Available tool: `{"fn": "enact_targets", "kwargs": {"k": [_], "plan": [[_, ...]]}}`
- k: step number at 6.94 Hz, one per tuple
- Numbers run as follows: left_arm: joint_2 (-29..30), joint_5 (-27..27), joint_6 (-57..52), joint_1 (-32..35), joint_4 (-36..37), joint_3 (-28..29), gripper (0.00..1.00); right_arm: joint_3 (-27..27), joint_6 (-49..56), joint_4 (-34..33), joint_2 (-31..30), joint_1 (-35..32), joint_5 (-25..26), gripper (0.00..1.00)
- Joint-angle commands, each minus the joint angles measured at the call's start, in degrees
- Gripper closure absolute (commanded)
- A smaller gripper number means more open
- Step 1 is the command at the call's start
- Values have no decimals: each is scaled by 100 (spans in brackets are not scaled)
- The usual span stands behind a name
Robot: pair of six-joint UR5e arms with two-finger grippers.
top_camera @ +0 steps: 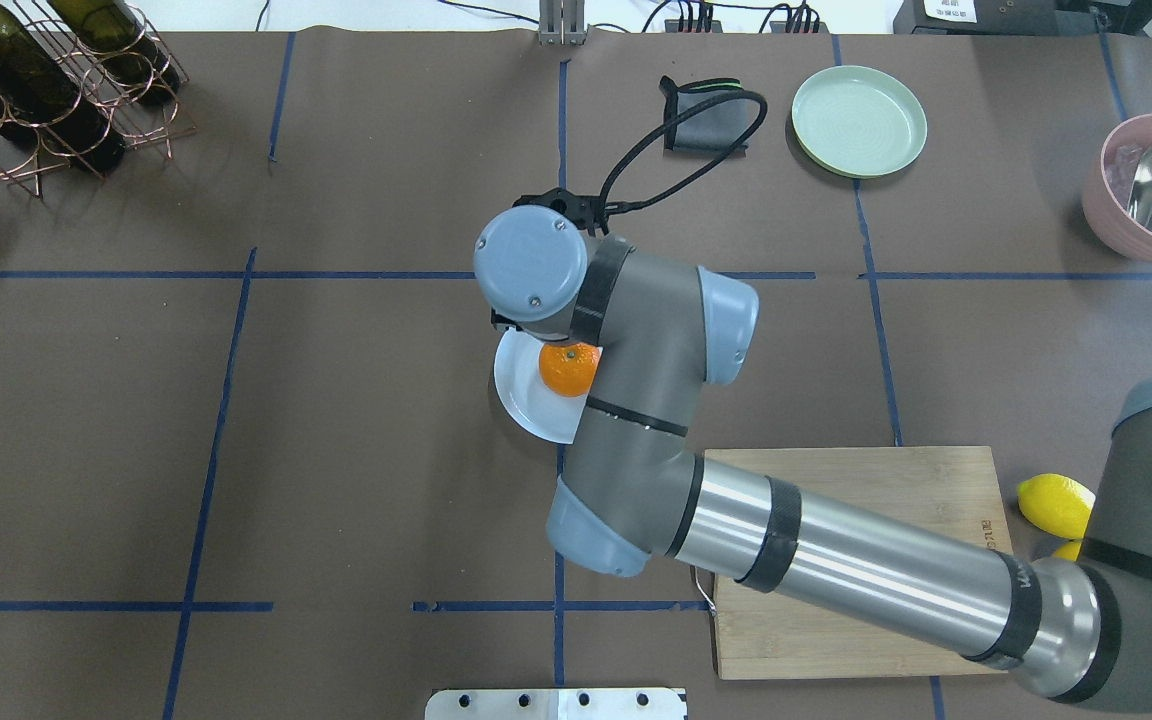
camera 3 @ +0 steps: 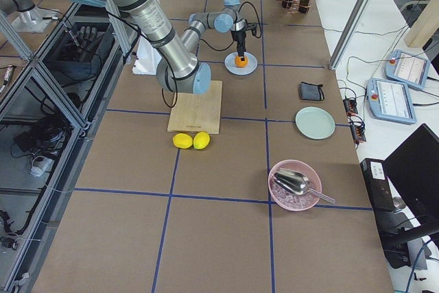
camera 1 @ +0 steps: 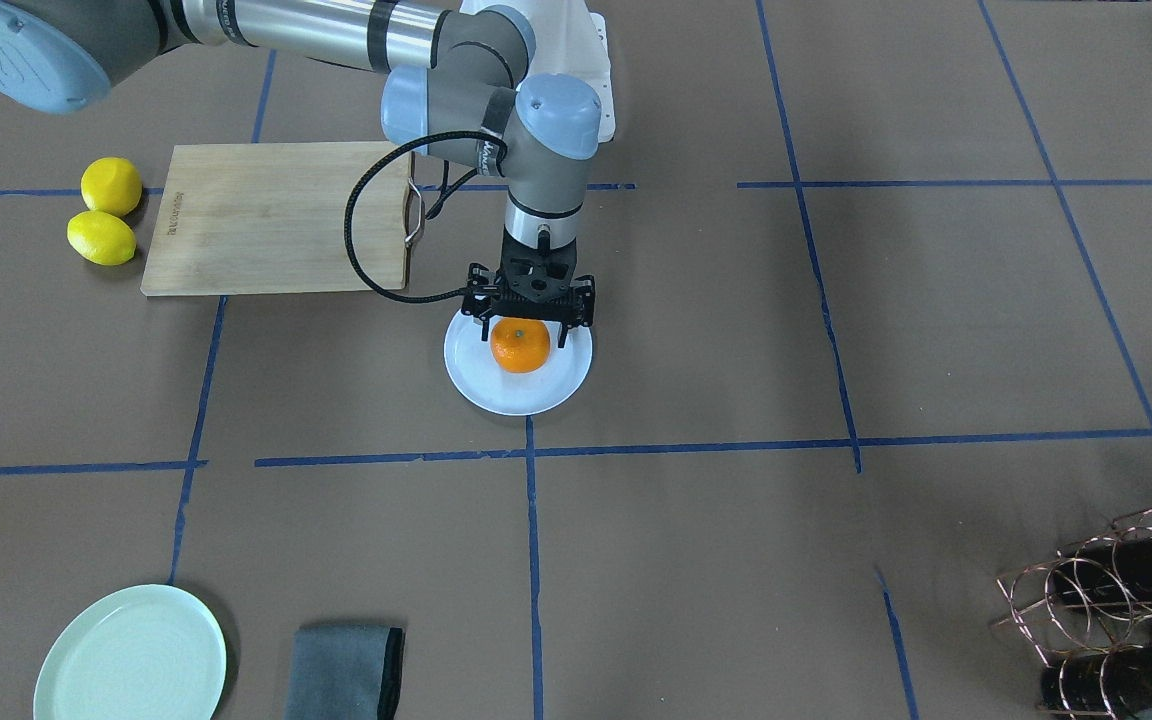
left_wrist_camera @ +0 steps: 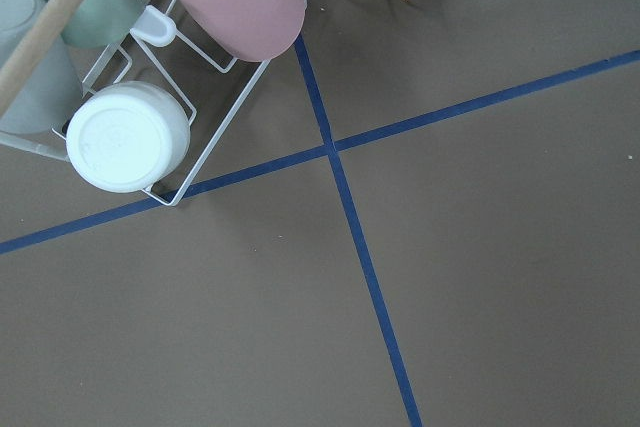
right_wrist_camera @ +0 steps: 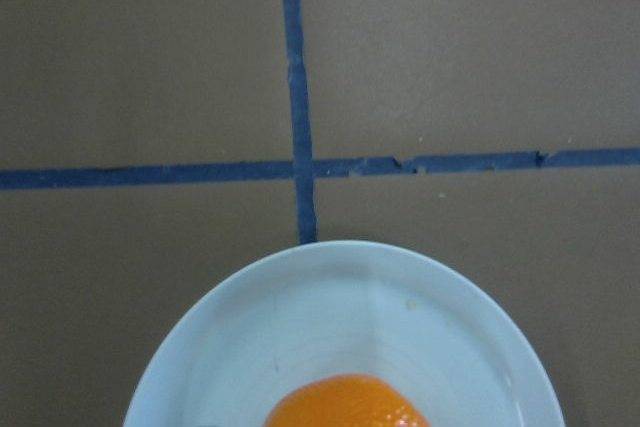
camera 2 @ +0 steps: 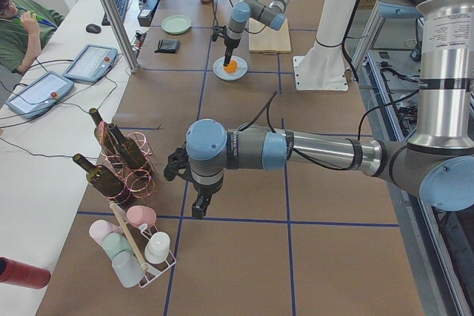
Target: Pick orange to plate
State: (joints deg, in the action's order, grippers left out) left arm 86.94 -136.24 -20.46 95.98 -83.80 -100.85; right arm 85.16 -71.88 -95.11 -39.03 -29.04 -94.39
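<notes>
Many blue tape lines (camera 1: 531, 520) are crossing the brown table (camera 1: 836, 330). The orange (camera 1: 521, 346) is sitting on the plate (camera 1: 511, 397) near the middle. The right claw (camera 1: 524, 340) is hanging above it, spread wide. The left claw (camera 2: 199, 211) is pointing down near a bottle rack (camera 2: 129, 160); it is empty, but I cannot tell whether its grip is open or closed. A person (camera 2: 22, 31) is sitting at a desk (camera 2: 44, 131).

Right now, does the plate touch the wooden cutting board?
Apart. The front-facing view shows a strip of bare brown table between the plate and the cutting board.
</notes>
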Motion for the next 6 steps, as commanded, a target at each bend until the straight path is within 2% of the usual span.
{"fn": "enact_targets", "kwargs": {"k": [1,2,4,6], "plan": [[-2,1,-19,0,13,74,0,1137,1152,-358,-741,-950,-1032,0],[15,88,-2,0,30,22,0,1640,1794,-367,-1286,-1494,-1594,0],[7,80,60,0,56,21,0,2283,3784,-368,-2410,-2794,-2694,0],[7,71,60,0,65,56,0,2348,6226,-324,-3623,-4086,-3294,0]]}}
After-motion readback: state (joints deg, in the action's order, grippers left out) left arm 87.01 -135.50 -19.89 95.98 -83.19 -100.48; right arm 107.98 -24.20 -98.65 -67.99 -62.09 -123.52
